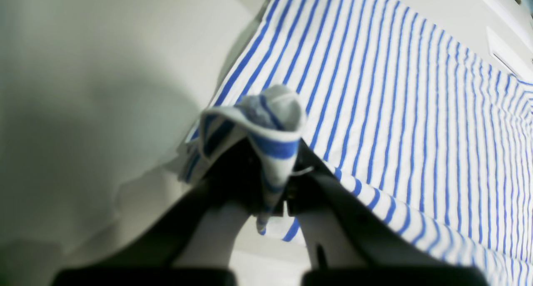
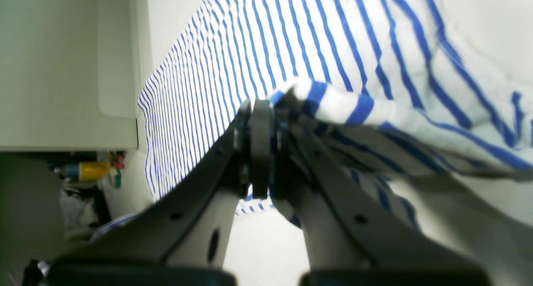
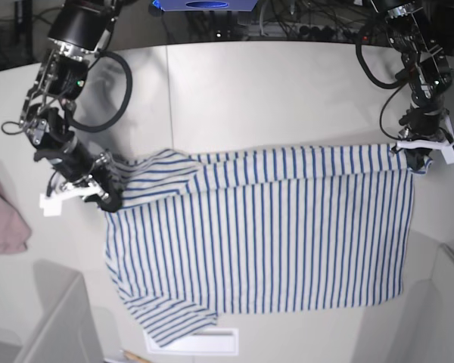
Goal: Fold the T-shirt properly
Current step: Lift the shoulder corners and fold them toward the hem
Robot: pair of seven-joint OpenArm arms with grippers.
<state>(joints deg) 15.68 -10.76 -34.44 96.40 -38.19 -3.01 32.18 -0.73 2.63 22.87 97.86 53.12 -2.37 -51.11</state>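
1. Base view: table [image 3: 234, 83] carries the T-shirt [image 3: 265, 234], spread across its middle toward the near edge; far long edge lifted, stretched between both arms.
2. T-shirt: light, limp, sags between holds. Judgement: grip corners or hems, keep tension, or it bunches.
3. Left gripper [image 1: 272, 186]: fingers clamped on a bunched hem corner.
4. Right gripper [image 2: 266, 128]: fingers pinched tight on the shoulder-side fold.

one T-shirt [image 3: 265, 234], one pink cloth [image 3: 4, 219], two end effectors, left [image 3: 418, 155], right [image 3: 100, 190]
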